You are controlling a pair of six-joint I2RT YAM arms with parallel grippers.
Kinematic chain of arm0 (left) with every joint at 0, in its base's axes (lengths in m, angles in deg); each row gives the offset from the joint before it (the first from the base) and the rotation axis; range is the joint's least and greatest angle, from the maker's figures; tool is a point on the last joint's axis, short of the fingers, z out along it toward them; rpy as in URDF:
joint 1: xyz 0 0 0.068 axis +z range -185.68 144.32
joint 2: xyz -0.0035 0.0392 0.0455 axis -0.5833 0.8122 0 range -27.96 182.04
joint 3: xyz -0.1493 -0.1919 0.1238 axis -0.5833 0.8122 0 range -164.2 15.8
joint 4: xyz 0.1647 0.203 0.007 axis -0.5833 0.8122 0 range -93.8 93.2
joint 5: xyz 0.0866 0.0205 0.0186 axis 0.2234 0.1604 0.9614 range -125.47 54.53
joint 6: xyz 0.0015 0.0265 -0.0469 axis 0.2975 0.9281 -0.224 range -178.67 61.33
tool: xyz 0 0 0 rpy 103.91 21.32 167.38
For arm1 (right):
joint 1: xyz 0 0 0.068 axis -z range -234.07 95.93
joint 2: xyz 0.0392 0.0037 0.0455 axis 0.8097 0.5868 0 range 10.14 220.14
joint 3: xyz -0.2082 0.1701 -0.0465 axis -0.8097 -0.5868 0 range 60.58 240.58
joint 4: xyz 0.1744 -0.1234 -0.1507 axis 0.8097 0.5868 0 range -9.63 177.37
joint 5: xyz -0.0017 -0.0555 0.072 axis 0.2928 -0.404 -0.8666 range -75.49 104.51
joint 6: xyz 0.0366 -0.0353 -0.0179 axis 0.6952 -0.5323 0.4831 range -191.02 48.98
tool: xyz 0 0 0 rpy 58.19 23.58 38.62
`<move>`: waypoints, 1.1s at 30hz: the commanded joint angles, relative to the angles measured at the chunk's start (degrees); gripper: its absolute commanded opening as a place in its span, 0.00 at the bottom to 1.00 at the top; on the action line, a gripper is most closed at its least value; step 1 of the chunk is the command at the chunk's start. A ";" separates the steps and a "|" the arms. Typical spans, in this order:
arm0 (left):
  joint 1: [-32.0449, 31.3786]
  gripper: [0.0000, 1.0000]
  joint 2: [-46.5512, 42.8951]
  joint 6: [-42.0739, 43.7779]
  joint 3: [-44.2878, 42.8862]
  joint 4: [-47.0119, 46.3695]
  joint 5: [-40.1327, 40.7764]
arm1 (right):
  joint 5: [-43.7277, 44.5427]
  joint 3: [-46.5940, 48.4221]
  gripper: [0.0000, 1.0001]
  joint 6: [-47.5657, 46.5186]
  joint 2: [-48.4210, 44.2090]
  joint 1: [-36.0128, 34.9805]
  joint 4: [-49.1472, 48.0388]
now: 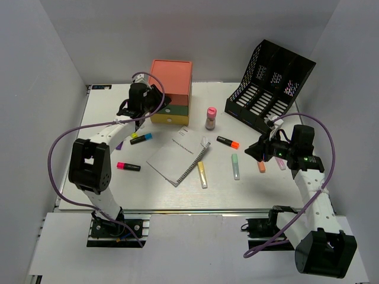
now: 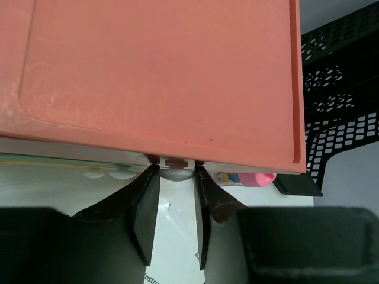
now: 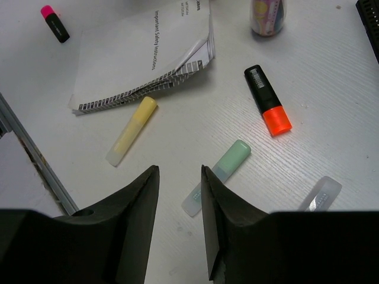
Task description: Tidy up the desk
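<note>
The desk point(image 1: 103, 121) is a white tabletop with pens and a booklet scattered on it. My left gripper point(image 1: 155, 102) is at the front of the orange-green-yellow drawer box point(image 1: 172, 89). In the left wrist view its two fingertips press both sides of a small pale drawer handle point(image 2: 174, 172) under the orange top point(image 2: 160, 77). My right gripper point(image 3: 179, 171) hovers open over bare desk, with nothing between its fingers. A pale green highlighter point(image 3: 218, 176) lies just beyond its right finger.
A spiral booklet point(image 1: 177, 157) lies mid-desk beside a yellow highlighter point(image 1: 202, 174). An orange-capped black marker point(image 1: 227, 142), a pink-capped bottle point(image 1: 211, 118), a pink-black marker point(image 1: 128, 167) and a blue-black marker point(image 1: 141, 138) lie around. A black mesh file rack point(image 1: 269, 86) stands back right.
</note>
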 commanded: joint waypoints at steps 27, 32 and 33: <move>-0.20 0.46 -20.34 1.78 16.92 -1.02 -1.04 | -0.81 -1.16 0.60 -3.82 1.87 -0.19 -0.07; 0.32 0.79 -19.98 2.48 15.25 -0.05 -2.18 | -4.32 -1.60 0.78 -9.78 1.96 -0.36 1.68; 0.32 0.80 -20.24 2.83 15.16 -0.05 -3.06 | -4.59 -1.60 0.79 -10.67 2.22 -0.36 1.68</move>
